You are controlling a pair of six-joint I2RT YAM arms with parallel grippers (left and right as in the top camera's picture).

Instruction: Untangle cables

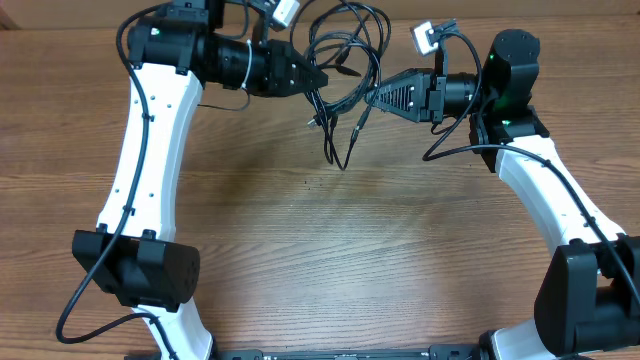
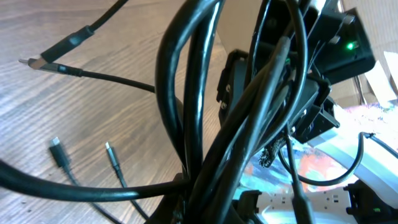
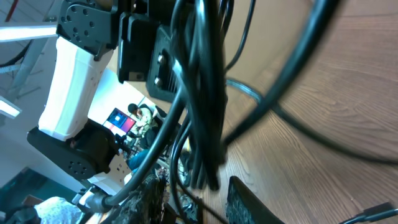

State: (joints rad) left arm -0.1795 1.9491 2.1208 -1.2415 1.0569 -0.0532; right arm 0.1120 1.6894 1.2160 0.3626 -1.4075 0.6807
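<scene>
Overhead, the cables [image 1: 345, 45] hang in a tangle over the far end of the table [image 1: 330, 250], strung between the left pincer [image 1: 318, 79], clamped tight on one side of the bundle, and the right pincer [image 1: 373, 97], partly open at a loop at the other. From the left wrist, the bundle [image 2: 186, 93] fills the view, with two plugs [image 2: 59, 152] low over the wood. From the right wrist, strands [image 3: 202, 93] cross before the left arm [image 3: 68, 81].

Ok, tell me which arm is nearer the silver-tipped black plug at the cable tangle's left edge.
Left. The left arm ends just beyond the silver-tipped black plug; the right arm comes in from the plug's right, farther away.
</scene>
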